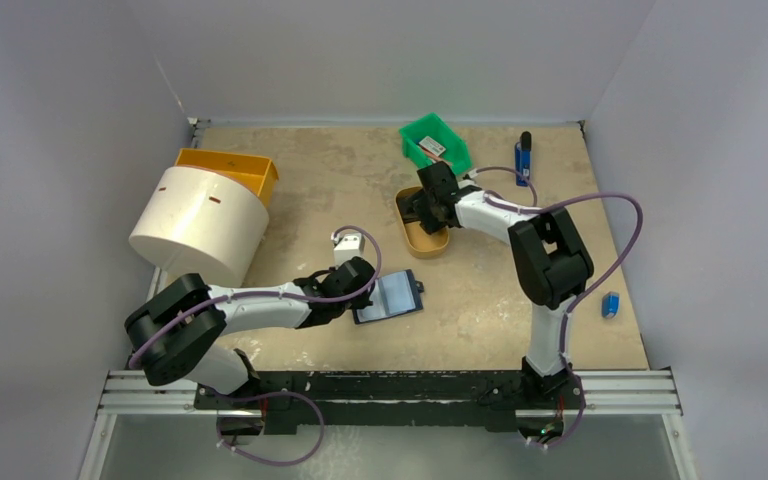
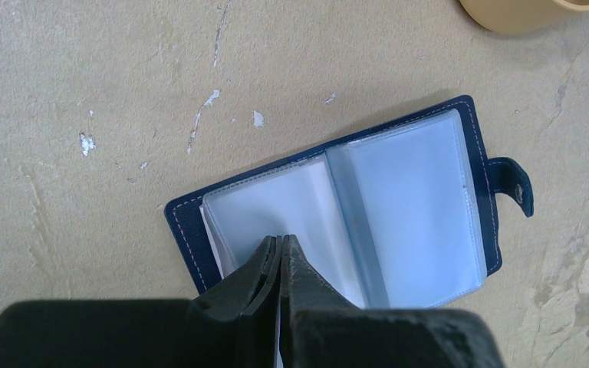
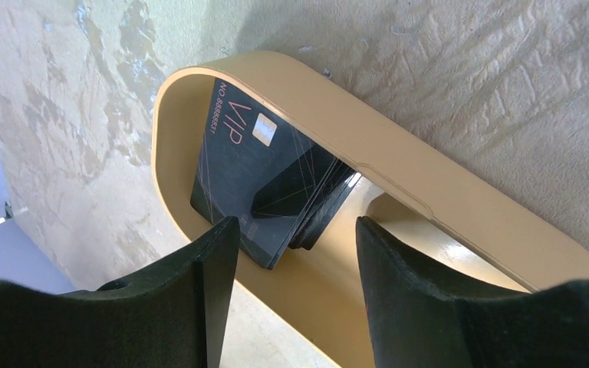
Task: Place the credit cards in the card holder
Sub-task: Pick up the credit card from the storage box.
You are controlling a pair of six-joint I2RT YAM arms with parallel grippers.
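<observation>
The navy card holder (image 1: 392,296) lies open on the table, its clear pale-blue sleeves up and its snap tab to the right; it also shows in the left wrist view (image 2: 414,207). My left gripper (image 1: 370,288) is shut, its tips (image 2: 282,239) over the holder's left sleeve page. A stack of black credit cards (image 3: 249,172), the top one marked VIP, lies in a tan oval tray (image 3: 429,192). My right gripper (image 3: 295,222) is open just above the tray (image 1: 428,243), its fingers either side of the stack's near edge, and holds nothing.
A green bin (image 1: 434,142) stands at the back. A yellow bin (image 1: 230,168) and a big white cylinder (image 1: 200,222) are at the left. A blue marker (image 1: 523,158) and a small blue item (image 1: 610,305) lie at the right.
</observation>
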